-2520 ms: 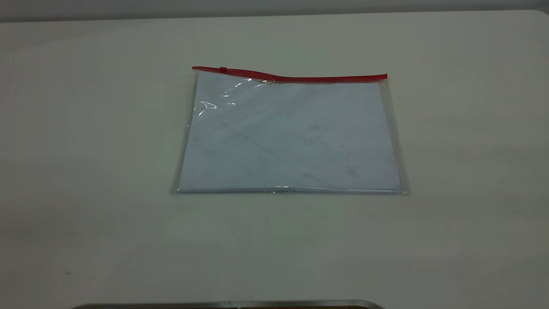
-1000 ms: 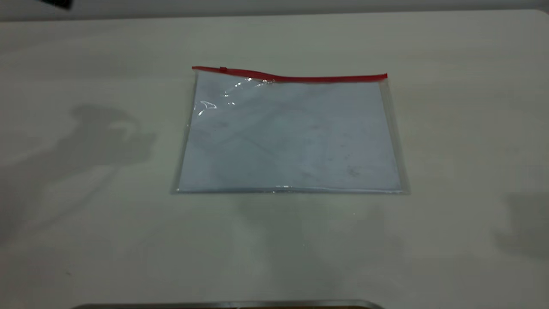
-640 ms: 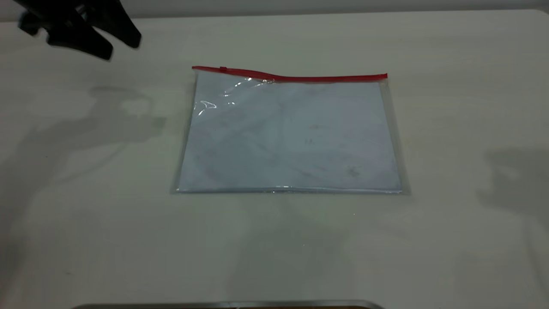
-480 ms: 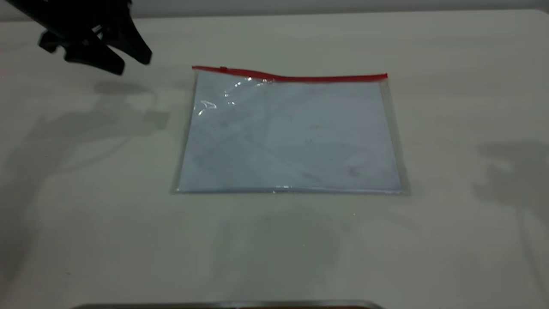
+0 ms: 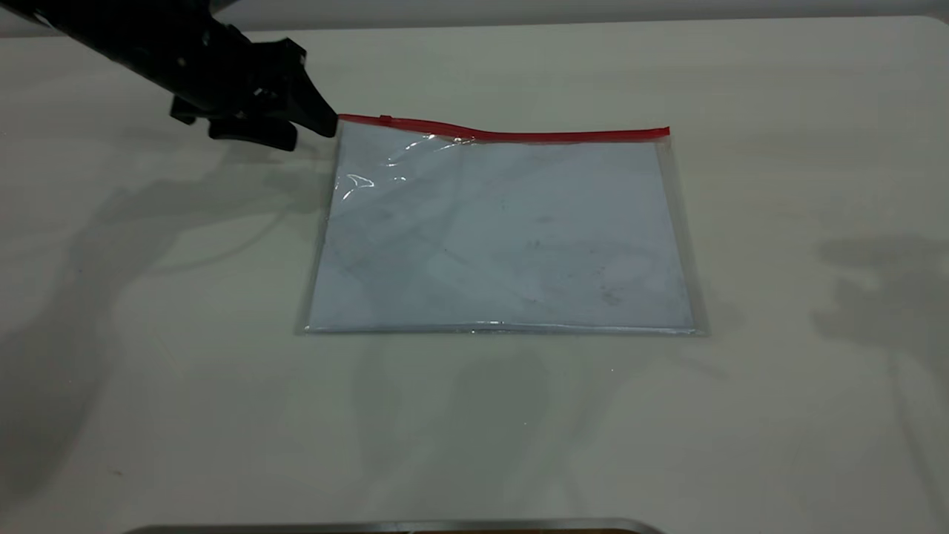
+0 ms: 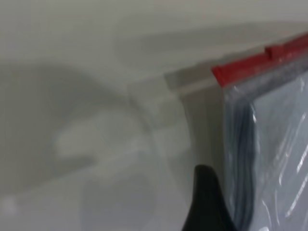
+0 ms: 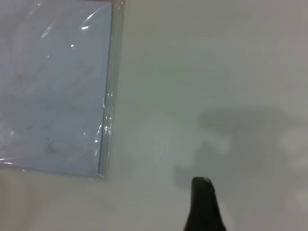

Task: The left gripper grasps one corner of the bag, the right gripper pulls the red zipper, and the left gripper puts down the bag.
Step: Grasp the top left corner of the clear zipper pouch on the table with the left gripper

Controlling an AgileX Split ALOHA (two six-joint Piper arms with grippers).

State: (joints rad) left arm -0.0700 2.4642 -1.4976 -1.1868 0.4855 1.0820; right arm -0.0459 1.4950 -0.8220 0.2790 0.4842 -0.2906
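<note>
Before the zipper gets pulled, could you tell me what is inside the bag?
Inside the bag lies a pale blue-white smudged sheet, filling most of it. Anything beneath the sheet is covered and cannot be seen.

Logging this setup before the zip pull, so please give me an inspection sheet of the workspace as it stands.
Surface: pale table, arm shadows on it.
Job's things: bag lies flat; red zipper runs along its far edge, slider near the left end.
Clutter: nothing seen.
Grippers: left gripper open at the corner of the bag, not yet gripping; right gripper, one fingertip over bare table beside the bag.
Cables: nothing seen.
Surroundings: metal edge at the near side.
</note>
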